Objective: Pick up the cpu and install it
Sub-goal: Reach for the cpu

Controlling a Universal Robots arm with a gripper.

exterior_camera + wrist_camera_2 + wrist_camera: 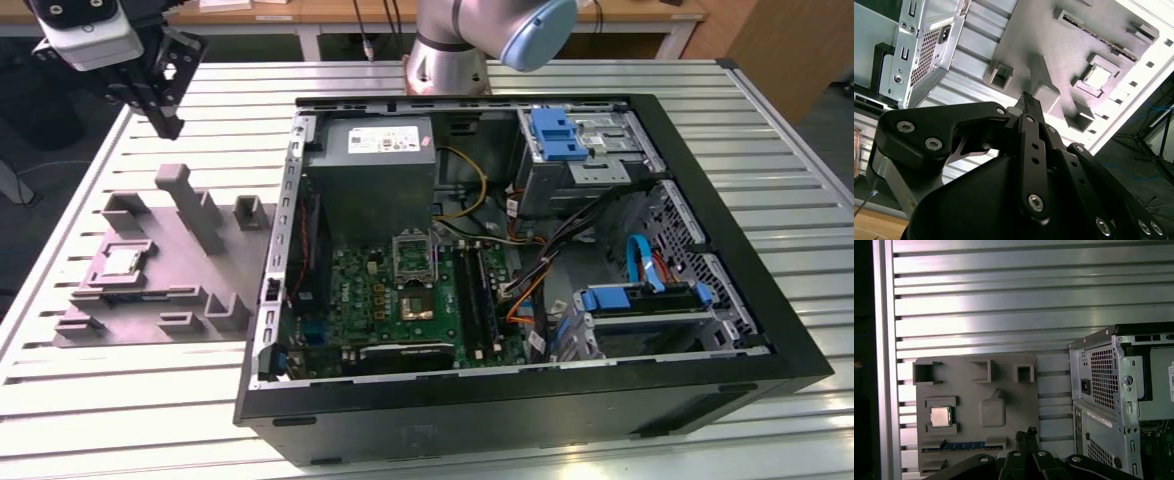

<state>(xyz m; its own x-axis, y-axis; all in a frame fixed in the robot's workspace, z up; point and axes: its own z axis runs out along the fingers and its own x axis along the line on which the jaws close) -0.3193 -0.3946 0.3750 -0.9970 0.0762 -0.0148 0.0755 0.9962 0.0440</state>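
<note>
Silvery-grey metal tops the small flat square cpu [123, 262], which lies in a shallow framed pocket of the grey plastic tray with upright blocks [174, 290], on the exterior view's left. The first wrist view shows the cpu [940, 416] flat in the same pocket of the tray [969, 390], and the second wrist view shows its pale rim [1100, 77] on the tray [1054, 45].

The tray sits on the ribbed aluminium surface [787, 150], just beside the open black computer case [534, 400]. Inside the case, a metal-framed rectangular socket [414, 252] sits on the green board.

The black gripper [168, 125] hangs in the air over the surface at the exterior view's upper left, above the far end of the tray and well apart from the cpu. Its fingertips are pressed together with nothing between them, as both wrist views suggest [1029, 432] [1027, 97]. It touches neither tray nor cpu. The first wrist view also shows the perforated metal end of the case [1099, 385] beside the tray.
</note>
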